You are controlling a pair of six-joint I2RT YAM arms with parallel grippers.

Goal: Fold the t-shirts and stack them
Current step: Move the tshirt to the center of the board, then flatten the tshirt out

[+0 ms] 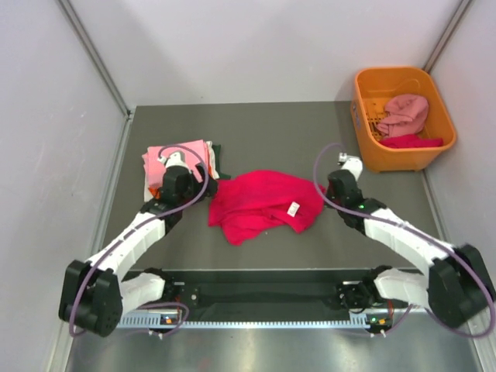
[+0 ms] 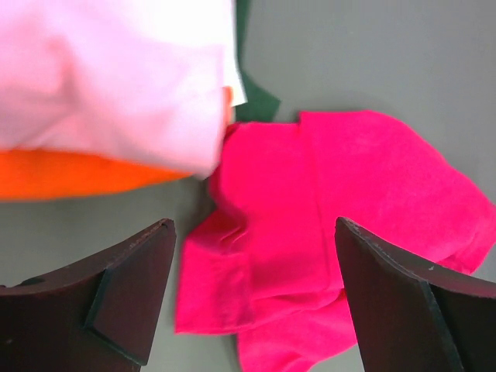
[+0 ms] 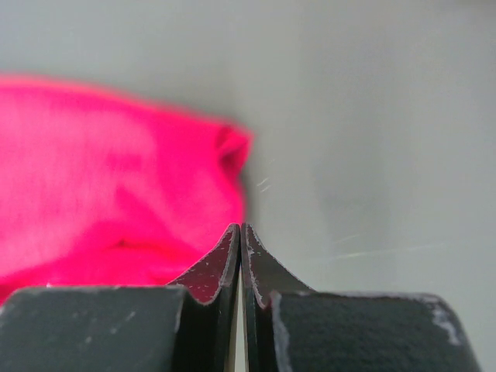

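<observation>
A crumpled crimson-pink t-shirt [image 1: 263,204] with a white neck label [image 1: 294,208] lies mid-table. It also shows in the left wrist view [image 2: 325,232] and the right wrist view [image 3: 108,194]. A folded stack lies at the left: light pink shirt [image 1: 177,155] on top, with orange [image 2: 70,174], white [image 2: 236,85] and dark green [image 2: 260,101] edges showing. My left gripper [image 1: 173,161] is open and empty over the stack's near side, jaws wide above the crimson shirt's left edge [image 2: 256,298]. My right gripper [image 1: 346,164] is shut and empty, just right of the crimson shirt [image 3: 240,232].
An orange plastic basket [image 1: 364,116] stands at the back right, holding a dusty pink shirt [image 1: 404,113] and a crimson cloth [image 1: 411,141]. Grey walls close in the left, back and right sides.
</observation>
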